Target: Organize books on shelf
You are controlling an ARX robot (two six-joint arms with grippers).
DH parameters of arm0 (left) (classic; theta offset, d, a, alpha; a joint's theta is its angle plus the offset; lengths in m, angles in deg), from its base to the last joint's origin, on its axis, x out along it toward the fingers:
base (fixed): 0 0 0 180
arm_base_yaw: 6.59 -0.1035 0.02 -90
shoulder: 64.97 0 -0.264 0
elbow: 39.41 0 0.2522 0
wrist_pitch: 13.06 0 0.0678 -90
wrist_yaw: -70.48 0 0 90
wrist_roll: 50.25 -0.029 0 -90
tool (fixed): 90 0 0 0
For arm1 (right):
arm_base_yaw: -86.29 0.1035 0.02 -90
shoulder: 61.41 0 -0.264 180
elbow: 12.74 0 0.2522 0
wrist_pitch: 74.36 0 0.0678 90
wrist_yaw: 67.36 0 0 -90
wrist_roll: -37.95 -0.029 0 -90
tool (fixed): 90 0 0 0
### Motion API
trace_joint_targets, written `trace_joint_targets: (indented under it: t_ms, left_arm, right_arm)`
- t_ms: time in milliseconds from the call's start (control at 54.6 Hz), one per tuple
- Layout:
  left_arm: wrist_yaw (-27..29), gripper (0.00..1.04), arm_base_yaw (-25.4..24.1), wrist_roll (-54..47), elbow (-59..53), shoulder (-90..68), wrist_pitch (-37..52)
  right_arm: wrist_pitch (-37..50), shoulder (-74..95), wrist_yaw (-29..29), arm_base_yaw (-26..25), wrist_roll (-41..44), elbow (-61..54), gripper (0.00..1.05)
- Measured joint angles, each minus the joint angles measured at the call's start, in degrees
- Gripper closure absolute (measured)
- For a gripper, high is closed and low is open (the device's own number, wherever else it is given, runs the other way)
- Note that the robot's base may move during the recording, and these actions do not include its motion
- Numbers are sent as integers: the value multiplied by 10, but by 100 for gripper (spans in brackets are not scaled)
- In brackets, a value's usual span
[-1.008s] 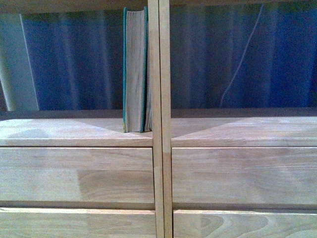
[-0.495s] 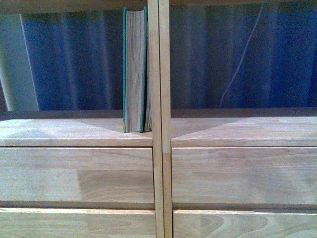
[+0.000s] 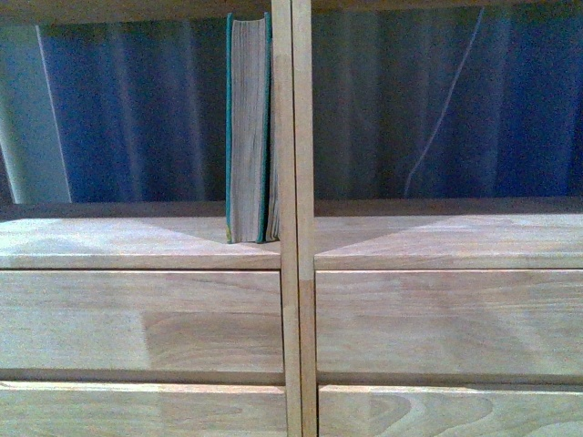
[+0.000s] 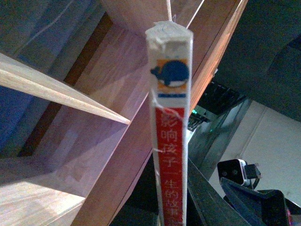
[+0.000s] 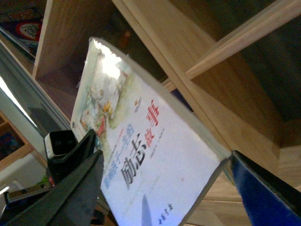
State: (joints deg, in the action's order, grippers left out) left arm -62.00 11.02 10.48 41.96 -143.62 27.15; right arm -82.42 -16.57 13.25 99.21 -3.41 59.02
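Two books concern me. The white paperback (image 5: 155,141) is off the shelf (image 3: 146,241), held in the air close to its open compartments. The teal-green book (image 3: 248,127) stands upright against the central divider (image 3: 296,182). I judge the paperback light, floppy and glossy, so grip it near the spine. The left tool (image 4: 171,212) appears clamped narrow across its covers. The right tool (image 5: 160,193) stands wide either side of the cover; I cannot tell whether it grips.

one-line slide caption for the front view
Thick teal-green book standing upright beside the centre divider of the light wooden shelf, left compartment; no arms in view.
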Motion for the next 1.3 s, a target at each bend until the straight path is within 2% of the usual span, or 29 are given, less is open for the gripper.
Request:
trace_joint_targets:
  t_ms: [73, 128, 202, 311, 458, 586, 861, 1044, 1301]
  left_arm:
    - [-10, 98, -14, -6, -2, 8, -7]
    - [-21, 98, -31, -16, -5, 19, -23]
    - [-41, 98, -63, -48, -12, 43, -63]
    - [-61, 98, -99, -107, -24, 73, -131]
    - [-65, 98, -150, -207, -35, 105, -231]
    - [-33, 98, -196, -305, -40, 124, -300]
    - [40, 98, -284, -478, -88, 190, -346]
    - [63, 98, -317, -556, -133, 227, -359]
    - [81, 98, -329, -606, -164, 168, -312]
  right_arm:
    - [14, -4, -19, -47, 10, -8, 6]
    - [25, -6, -22, -75, 30, -17, 7]
    - [51, -6, -24, -113, 108, -42, 7]
    - [84, -4, -35, -142, 174, -74, 7]
    - [127, 3, -61, -165, 213, -111, 7]
    - [165, 4, -98, -166, 217, -139, 7]
    - [225, -18, -139, -139, 220, -187, 7]
    - [228, -28, -110, -107, 229, -209, 7]
    - [231, -43, -52, -50, 232, -251, 7]
